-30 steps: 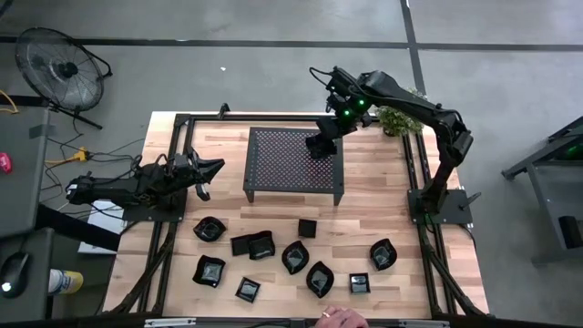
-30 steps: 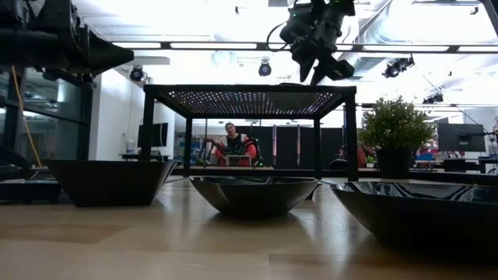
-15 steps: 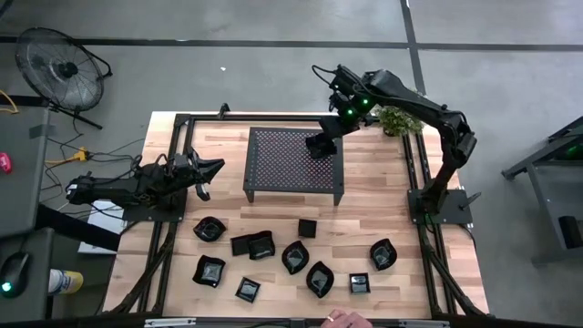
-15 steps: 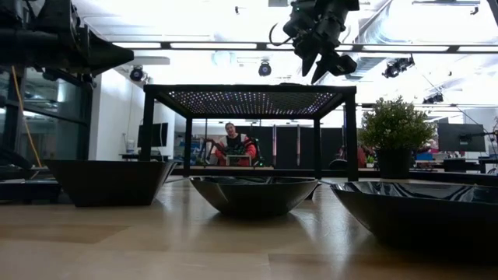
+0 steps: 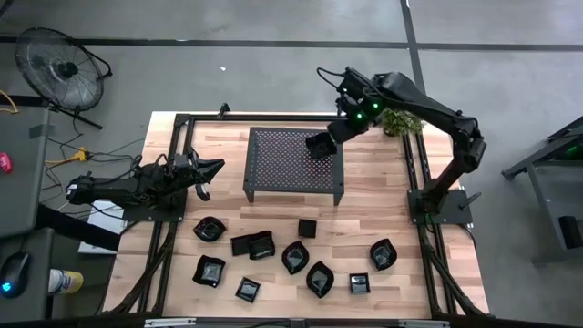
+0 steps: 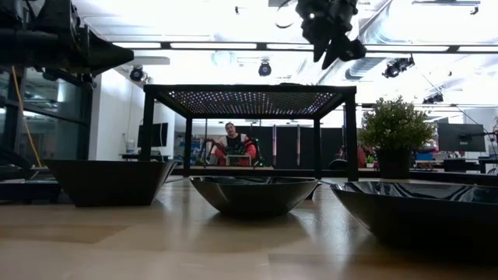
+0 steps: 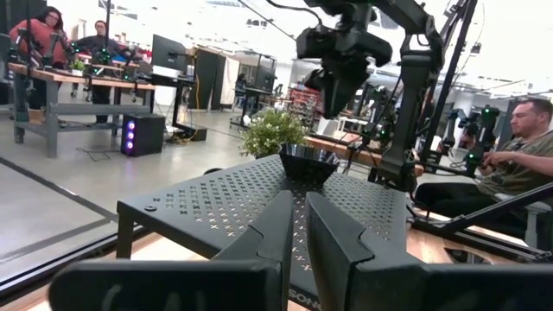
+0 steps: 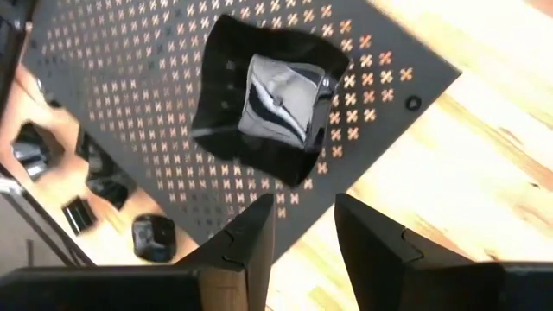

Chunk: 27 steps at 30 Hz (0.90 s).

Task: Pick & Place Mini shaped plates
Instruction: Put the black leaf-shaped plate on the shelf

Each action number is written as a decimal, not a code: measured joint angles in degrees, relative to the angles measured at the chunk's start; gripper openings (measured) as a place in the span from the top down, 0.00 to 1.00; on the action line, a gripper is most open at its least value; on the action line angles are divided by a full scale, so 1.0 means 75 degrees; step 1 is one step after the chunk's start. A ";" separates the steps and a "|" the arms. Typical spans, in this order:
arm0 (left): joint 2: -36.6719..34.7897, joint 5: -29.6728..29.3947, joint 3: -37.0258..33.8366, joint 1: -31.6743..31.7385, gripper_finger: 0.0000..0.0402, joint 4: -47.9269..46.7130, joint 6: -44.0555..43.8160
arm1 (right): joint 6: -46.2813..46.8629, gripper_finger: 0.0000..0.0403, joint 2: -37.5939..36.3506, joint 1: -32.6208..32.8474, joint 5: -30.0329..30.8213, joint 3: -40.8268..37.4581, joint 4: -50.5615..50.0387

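One glossy black mini shaped plate point(image 8: 268, 108) sits upright on the far right part of the black perforated rack point(image 5: 291, 169); it also shows in the left wrist view point(image 7: 308, 162). My right gripper point(image 8: 302, 226) point(image 6: 333, 48) hangs open and empty above it, a little to its right point(image 5: 335, 132), high over the rack. Several more mini plates point(image 5: 291, 258) lie on the wooden table near its front edge. At the table's left, beside the rack, my left gripper point(image 5: 211, 168) waits shut and level, pointing at the rack point(image 7: 298, 216).
A potted plant point(image 5: 398, 120) stands at the table's far right corner, close to my right arm. A fan point(image 5: 59, 66) stands on the floor beyond the far left corner. People sit in the room behind point(image 6: 233, 145), and one sits at the right point(image 7: 527, 147).
My right gripper has risen from just above the rack and drifted toward the table's right edge, still open. The mini plate has stayed where it was on the rack.
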 joint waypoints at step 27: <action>0.0001 0.0000 -0.0002 0.0000 0.92 -0.0001 0.0000 | -0.0318 0.71 -0.0560 0.3230 0.1213 -0.0020 -0.1505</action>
